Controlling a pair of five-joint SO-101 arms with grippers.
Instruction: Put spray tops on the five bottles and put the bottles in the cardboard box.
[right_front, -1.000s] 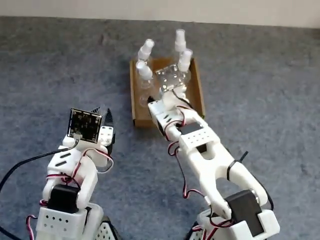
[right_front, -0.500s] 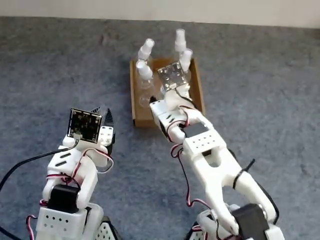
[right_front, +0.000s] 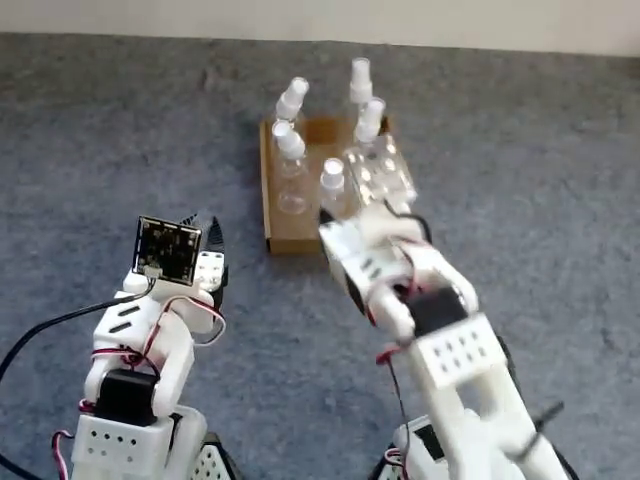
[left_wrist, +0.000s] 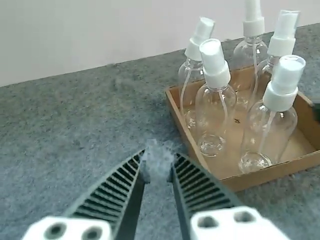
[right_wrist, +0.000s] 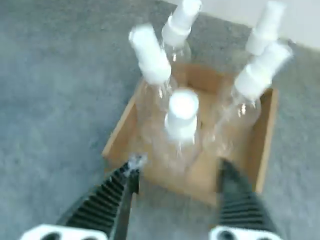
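Right arm was pulled back over the last second. The right gripper had been down among the bottles in the cardboard box; it is now raised and drawn back to just short of the box's near wall. Its jaws are spread wide and nothing is held. The fifth bottle, hidden under the wrist until now, is left standing upright in the near half of the box, capped and apart from both fingers. The other four bottles are unmoved and upright, with spray tops fitted on every one. The left gripper is unchanged: parked over the grey carpet beside the box, jaws nearly closed with a narrow slit between them, empty. Judged as release done, five capped bottles boxed, task essentially complete. Only the right arm's retreat is left; the near bottle's top could be clipped on the way out.
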